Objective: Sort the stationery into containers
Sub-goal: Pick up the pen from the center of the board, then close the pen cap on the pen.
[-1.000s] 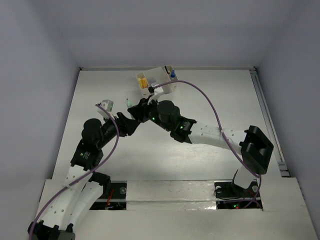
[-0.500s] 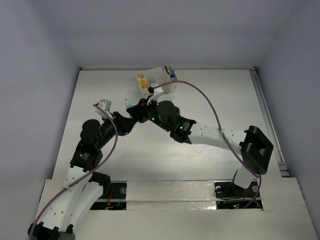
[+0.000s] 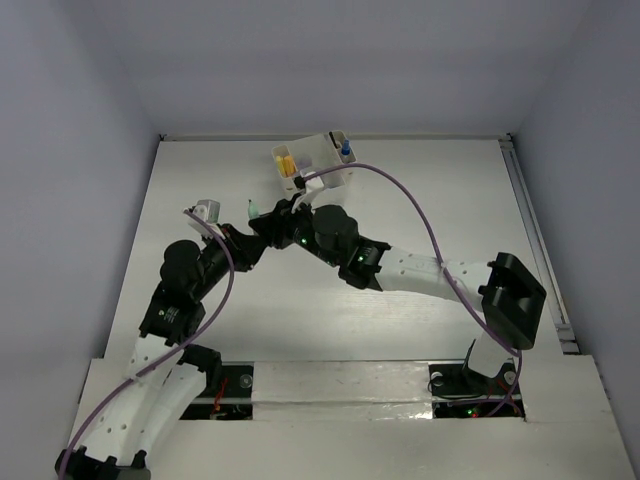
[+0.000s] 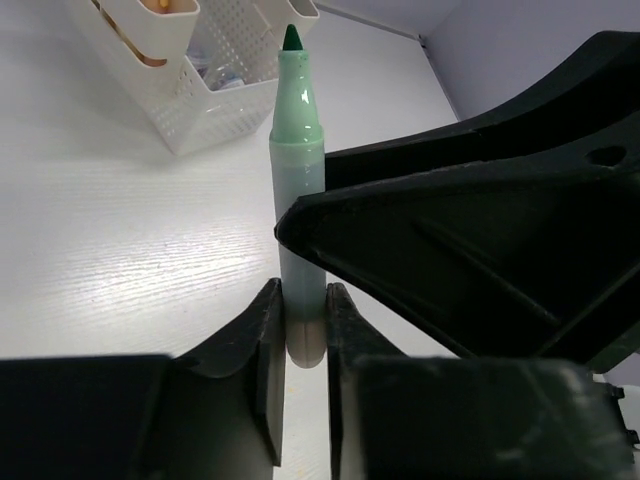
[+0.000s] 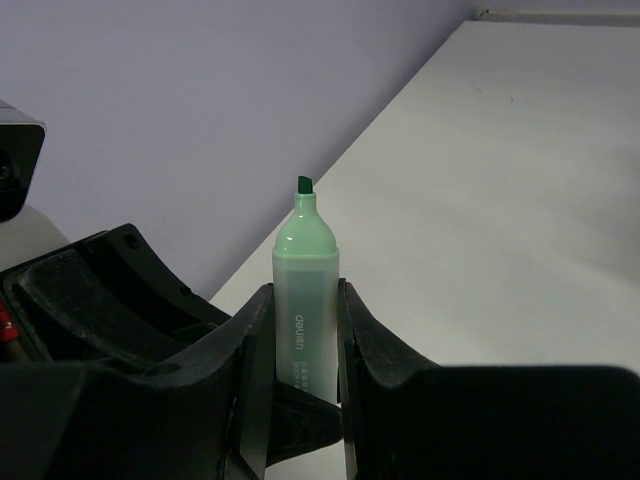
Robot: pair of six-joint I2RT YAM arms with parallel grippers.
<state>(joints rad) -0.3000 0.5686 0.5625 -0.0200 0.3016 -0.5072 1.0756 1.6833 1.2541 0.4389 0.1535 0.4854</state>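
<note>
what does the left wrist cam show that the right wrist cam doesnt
Only the left wrist view shows the cream-white perforated plastic organizer, beyond the light green plastic marker. Only the right wrist view shows printed lettering on the marker's barrel. Both show the marker's dark green tip bare, with the left gripper and the right gripper each shut on its barrel, over the white table.

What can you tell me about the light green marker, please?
The light green marker is a pale, translucent-looking plastic barrel tapering to a bare dark green chisel tip; no cap shows. Small print runs along the barrel. The left gripper clamps its rear end and the right gripper its middle, with the tip sticking out beyond both.
</note>
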